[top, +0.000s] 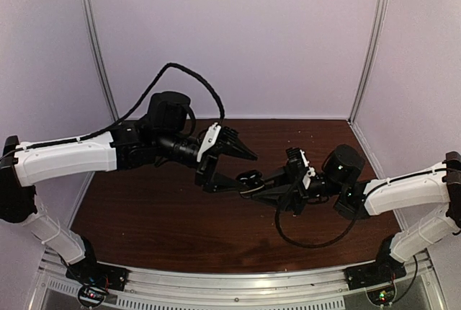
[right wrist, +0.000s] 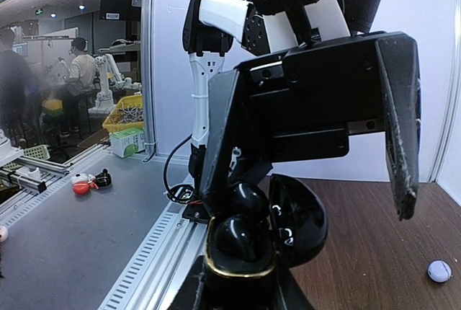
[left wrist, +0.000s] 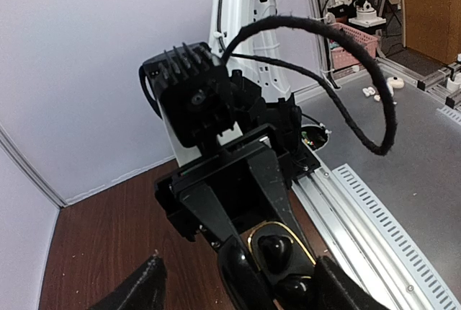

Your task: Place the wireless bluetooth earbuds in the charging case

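Above the dark brown wooden table [top: 166, 227], near its middle, both arms meeting in mid-air. For the right gripper [top: 253, 186]: clamped shut on a glossy black round charging case with a gold rim [top: 250, 176], held clear of the tabletop. Inside that case, seen from the left wrist: a tiny rounded black earbud [left wrist: 274, 247] seated in its well within the gold rim, and just below it a second dark rounded shape, too cropped to identify. From the right wrist, the same case at bottom centre, its lid [right wrist: 299, 216] hinged open and tilted to the right, with a glossy black bud just above the rim. For the left gripper [top: 234, 171]: wide open, gripping nothing, black fingers [right wrist: 400, 130] spread to either side of the case, both pointing toward the right arm; touching the case or not, impossible to tell. Well apart from the case, on the wood at the lower right of the right-wrist view: a tiny pale lilac-white round object, lying alone. Behind everything, plain lilac walls [top: 230, 36].
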### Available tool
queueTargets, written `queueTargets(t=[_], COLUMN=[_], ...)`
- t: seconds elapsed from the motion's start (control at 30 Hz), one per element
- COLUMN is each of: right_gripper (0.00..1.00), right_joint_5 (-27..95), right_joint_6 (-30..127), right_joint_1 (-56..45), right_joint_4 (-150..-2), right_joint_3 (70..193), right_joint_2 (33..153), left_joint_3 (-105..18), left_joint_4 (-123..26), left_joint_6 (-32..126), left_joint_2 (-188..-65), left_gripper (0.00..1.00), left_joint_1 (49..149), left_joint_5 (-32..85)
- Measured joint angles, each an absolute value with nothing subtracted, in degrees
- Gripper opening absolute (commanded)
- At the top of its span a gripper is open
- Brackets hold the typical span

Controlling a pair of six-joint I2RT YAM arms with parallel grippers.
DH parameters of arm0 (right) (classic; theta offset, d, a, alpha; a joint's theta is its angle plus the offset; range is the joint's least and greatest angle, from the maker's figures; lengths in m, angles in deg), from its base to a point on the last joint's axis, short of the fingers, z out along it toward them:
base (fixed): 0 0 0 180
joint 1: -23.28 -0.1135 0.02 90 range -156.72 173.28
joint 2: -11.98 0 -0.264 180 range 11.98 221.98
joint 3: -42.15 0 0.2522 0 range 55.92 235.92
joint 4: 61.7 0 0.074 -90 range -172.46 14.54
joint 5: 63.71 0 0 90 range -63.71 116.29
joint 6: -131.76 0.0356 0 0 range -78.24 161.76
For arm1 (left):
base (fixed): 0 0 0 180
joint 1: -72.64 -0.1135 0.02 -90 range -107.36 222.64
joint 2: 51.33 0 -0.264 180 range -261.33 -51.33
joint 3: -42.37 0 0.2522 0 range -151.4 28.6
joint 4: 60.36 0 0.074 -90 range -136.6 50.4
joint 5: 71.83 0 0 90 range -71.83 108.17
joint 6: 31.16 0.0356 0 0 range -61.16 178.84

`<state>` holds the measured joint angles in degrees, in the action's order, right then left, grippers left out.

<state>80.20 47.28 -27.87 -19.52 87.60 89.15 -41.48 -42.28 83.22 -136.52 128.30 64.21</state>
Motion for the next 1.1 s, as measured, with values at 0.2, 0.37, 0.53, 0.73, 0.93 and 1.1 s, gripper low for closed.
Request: queueTargets(t=[0.2,0.37,0.53,0.73,0.93,1.1], right_gripper=[0.0,0.0,0.0,0.0,0.0,0.0], right_joint_5=[79.7,78.7,78.0,77.4,76.2,75.3], right_joint_6=[47.3,47.6,47.6,48.0,49.9,50.9], right_joint_1=[-27.9,-27.7,-27.3,-27.1,-26.4,-26.2], right_joint_4=[-19.4,-17.7,-16.8,-15.9,-14.0,-13.2], right_joint_3=[87.6,87.6,87.6,87.4,87.1,87.1], right_joint_2=[89.1,89.0,88.1,88.0,88.0,88.1], left_joint_3=[-41.2,-39.6,-37.2,-34.4,-33.7,-34.2], left_joint_4=[-42.1,-42.0,-42.6,-46.1,-48.3,-48.0], left_joint_6=[84.9,86.0,85.9,83.0,81.6,81.7], left_joint_2=[-136.3,-134.8,-131.5,-128.2,-127.6,-129.6], left_gripper=[0.77,0.8,0.81,0.81,0.8,0.79], left_joint_1=[129.2,129.4,129.4,129.1,128.3,128.3], left_joint_5=[64.6,64.5,62.5,57.7,57.0,57.7])
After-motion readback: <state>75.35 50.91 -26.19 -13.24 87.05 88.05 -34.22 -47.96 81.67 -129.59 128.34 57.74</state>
